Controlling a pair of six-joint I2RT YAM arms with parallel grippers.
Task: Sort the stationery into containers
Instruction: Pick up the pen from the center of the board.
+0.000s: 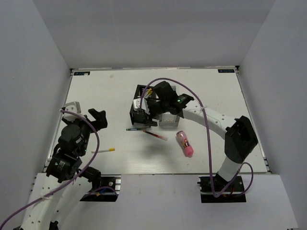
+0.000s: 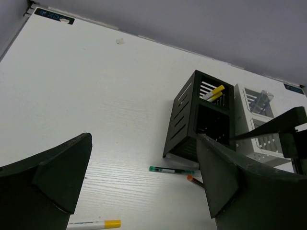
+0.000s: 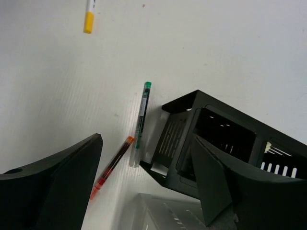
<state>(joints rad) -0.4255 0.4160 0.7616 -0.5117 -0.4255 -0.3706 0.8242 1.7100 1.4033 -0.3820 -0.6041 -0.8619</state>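
The containers [image 1: 154, 109], two black and two white bins, stand mid-table. Yellow-tipped sticks [image 2: 214, 92] stand in the far black bin [image 2: 206, 103]. A clear blue-capped tube [image 2: 262, 100] lies in a white bin [image 2: 261, 122]. A dark green pen [image 1: 136, 129] and a red pen [image 1: 155, 135] lie just in front of the bins. A pink tube [image 1: 184, 143] lies to the right. One white yellow-tipped stick [image 1: 103, 150] lies at the left. My right gripper [image 1: 145, 119] is open and empty over the near black bin [image 3: 211, 139]. My left gripper [image 1: 88, 115] is open and empty above the left side.
The white table [image 1: 110, 91] is enclosed by grey walls on three sides. A purple cable [image 1: 165, 80] loops over the right arm above the bins. In the right wrist view, the green pen [image 3: 142, 122] and red pen [image 3: 113, 165] lie left of the black bin.
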